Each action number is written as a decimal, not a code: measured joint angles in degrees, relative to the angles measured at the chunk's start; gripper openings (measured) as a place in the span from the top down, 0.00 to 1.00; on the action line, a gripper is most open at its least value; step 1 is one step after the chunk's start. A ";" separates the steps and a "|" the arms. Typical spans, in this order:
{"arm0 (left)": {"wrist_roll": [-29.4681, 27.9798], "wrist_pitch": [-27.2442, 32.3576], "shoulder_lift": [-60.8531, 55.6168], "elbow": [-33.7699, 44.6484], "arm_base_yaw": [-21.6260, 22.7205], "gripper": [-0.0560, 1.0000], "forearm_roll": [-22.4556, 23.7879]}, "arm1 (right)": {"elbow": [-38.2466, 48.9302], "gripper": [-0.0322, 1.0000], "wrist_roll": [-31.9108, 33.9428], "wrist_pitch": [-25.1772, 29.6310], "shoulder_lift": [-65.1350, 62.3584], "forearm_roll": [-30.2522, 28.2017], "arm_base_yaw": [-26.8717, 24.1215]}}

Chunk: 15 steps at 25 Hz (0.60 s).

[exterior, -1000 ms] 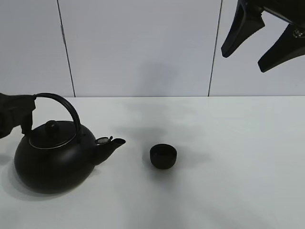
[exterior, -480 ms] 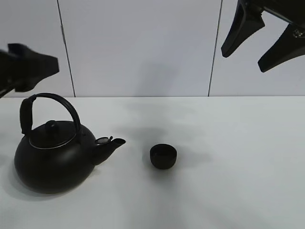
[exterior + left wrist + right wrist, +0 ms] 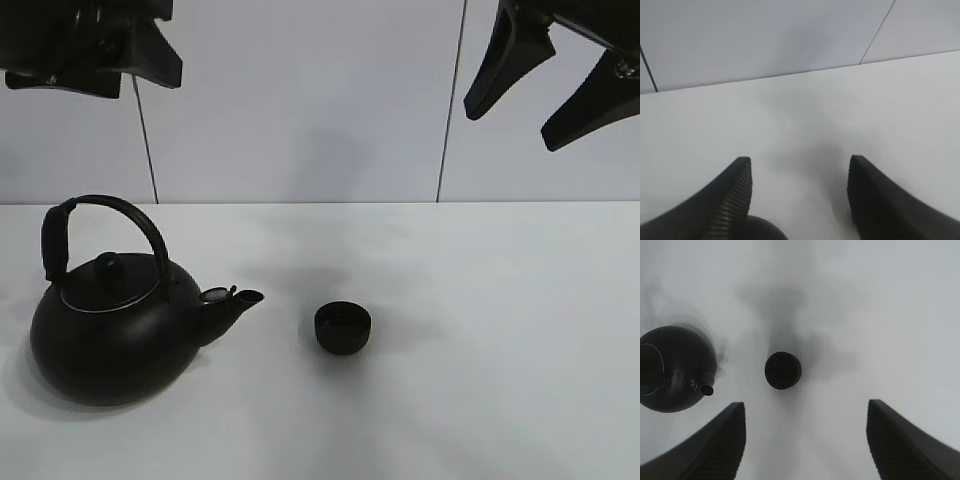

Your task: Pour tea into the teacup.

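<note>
Two black vessels are set on a smooth, matte white table (image 3: 480, 300). A large round kettle (image 3: 115, 335) with a bulbous, faintly glossy body is seen at the left; an arched handle (image 3: 105, 215) with a thicker grip on its left side rises over a knobbed lid (image 3: 108, 272), and a short spout (image 3: 235, 302) is pointed right. The teacup (image 3: 343, 327), small, round, handleless and glossy, is placed upright near the centre of the table, just right of the spout and apart from it. Its contents cannot be made out, and no stream of tea is visible.

The left gripper (image 3: 799, 200) is held high above the kettle, released and grasping nothing; its ribbed dark fingers (image 3: 732, 200) are spread over bare table, and in the high view it is cut off by the top edge. The right gripper (image 3: 805, 440) is likewise raised at the upper right, spread wide and empty, with its tapered fingers (image 3: 505, 60) partly cropped. In the right wrist view the kettle is cut by the frame edge, and soft blurred shadows are cast around the teacup. A pale panelled wall (image 3: 300, 100) with thin dark seams is seen behind the table.
</note>
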 joint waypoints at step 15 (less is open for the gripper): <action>-3.66 39.52 15.60 -29.82 1.22 0.44 -12.43 | 0.00 0.51 0.00 1.34 0.00 0.00 0.00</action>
